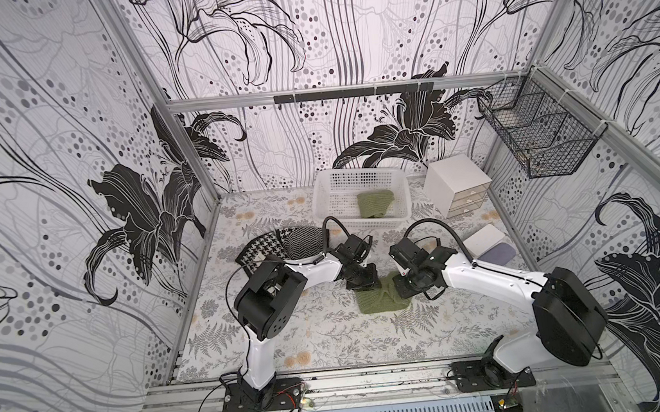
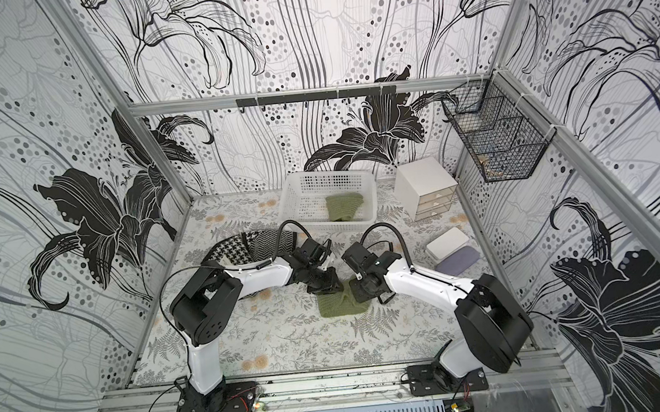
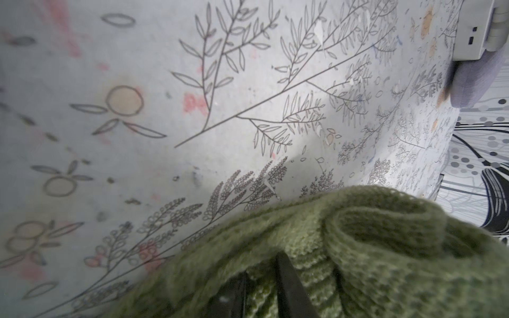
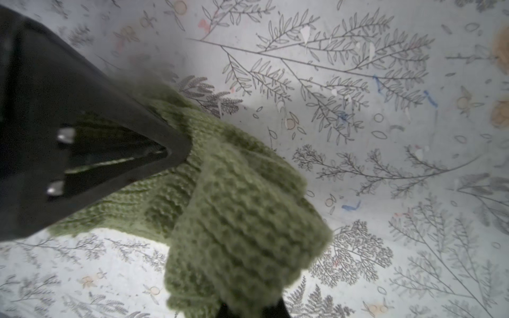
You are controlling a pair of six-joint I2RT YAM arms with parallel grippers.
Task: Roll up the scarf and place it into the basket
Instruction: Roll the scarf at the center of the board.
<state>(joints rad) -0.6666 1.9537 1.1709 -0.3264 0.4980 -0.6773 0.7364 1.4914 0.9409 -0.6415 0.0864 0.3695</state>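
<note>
The left gripper point(image 3: 263, 291) is parted and the right gripper point(image 4: 248, 309) pinches the olive-green knitted scarf point(image 1: 378, 305); pulling could undo its loose fold.

Green knitted scarf point(image 1: 377, 300) lies bunched on the table point(image 1: 291, 341), apart from the white perforated basket point(image 1: 338, 182) behind.

Two arms lean inward, grippers nearly meeting at mid-frame.
In a top view, left arm point(image 1: 313, 271) and right arm point(image 1: 489, 274) angle downward; right gripper point(image 1: 403, 290) pinches the scarf point(image 1: 378, 306), left gripper point(image 1: 362, 285) narrowly parted, its grip unclear.
</note>
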